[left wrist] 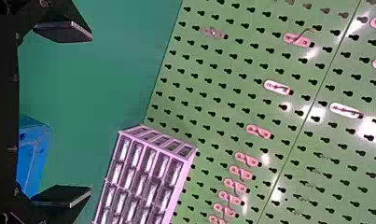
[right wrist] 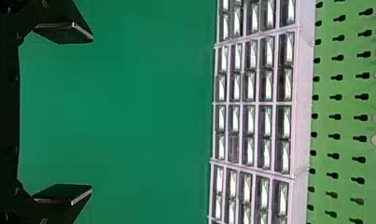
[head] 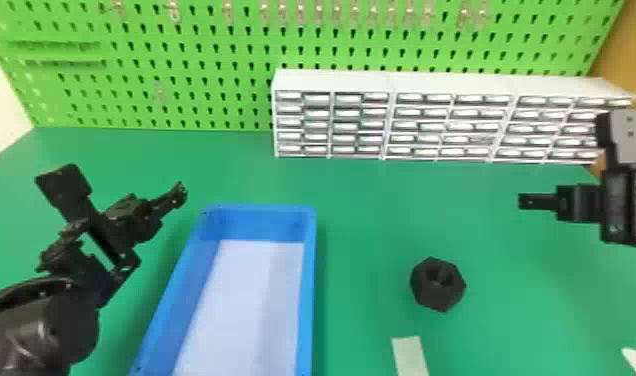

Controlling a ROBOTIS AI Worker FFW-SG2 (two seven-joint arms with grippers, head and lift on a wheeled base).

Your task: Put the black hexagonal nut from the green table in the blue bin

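On the table point(head: 372, 210) — black nut point(head: 436, 298).

On the green table point(head: 372, 210), the black hexagonal nut point(head: 427, 297) lies with its hole facing up, to the right of the open blue bin point(head: 308, 300) and apart from it, with a pale strip point(head: 410, 356) just on its near side and the bin's bottom point(head: 247, 300) whitish. The left gripper point(head: 179, 192) is beside the bin's far left corner, while the right gripper point(head: 527, 201) comes in from the right edge, beyond the nut and to its right. A white cabinet of small drawers point(head: 432, 82) stands along the back, before a bright green pegboard point(head: 207, 52) with small hangers point(head: 337, 14) in its upper part.
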